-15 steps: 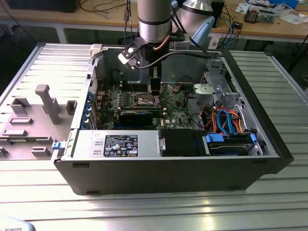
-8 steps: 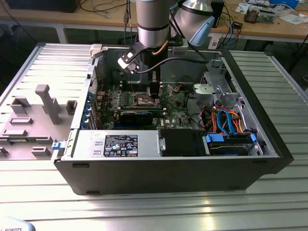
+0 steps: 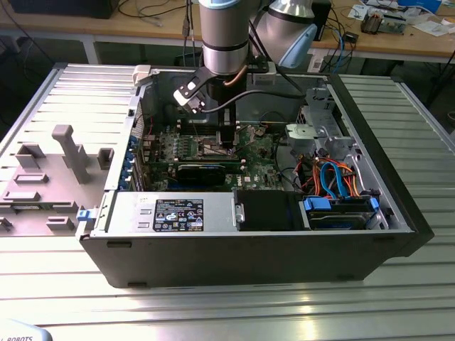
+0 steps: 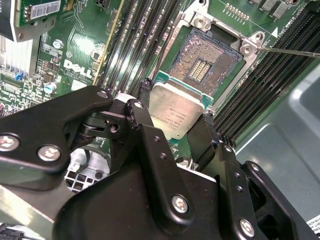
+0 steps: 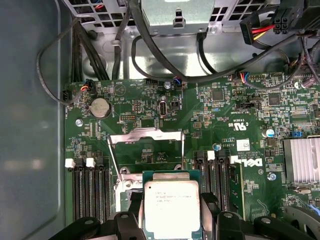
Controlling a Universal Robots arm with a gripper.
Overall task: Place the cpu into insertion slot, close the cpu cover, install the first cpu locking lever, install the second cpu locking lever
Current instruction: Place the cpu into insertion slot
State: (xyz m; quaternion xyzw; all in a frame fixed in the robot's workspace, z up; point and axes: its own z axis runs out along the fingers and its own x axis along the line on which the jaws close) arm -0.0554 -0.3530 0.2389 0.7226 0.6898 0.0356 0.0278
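While the gripper [image 4: 176,120] holds the chip [image 4: 176,107] by two opposite edges between its jaws, the chip hangs at the edge of the bare slot [image 4: 206,59], upper middle of the exterior view, not seated. The cover [image 5: 145,134] stands open and a lever [image 5: 114,161] is free. Memory slots [image 4: 142,40] crowd both sides.

I'm seeing the open computer case [image 3: 249,263] on the ribbed metal table [image 3: 213,312]. Green motherboard [image 5: 240,145] inside, with black memory slots [image 5: 90,195], a coin battery [image 5: 100,107] and a silver heatsink [image 5: 301,160]. Orange and blue cables [image 3: 333,177] bunch toward the exterior view's right.
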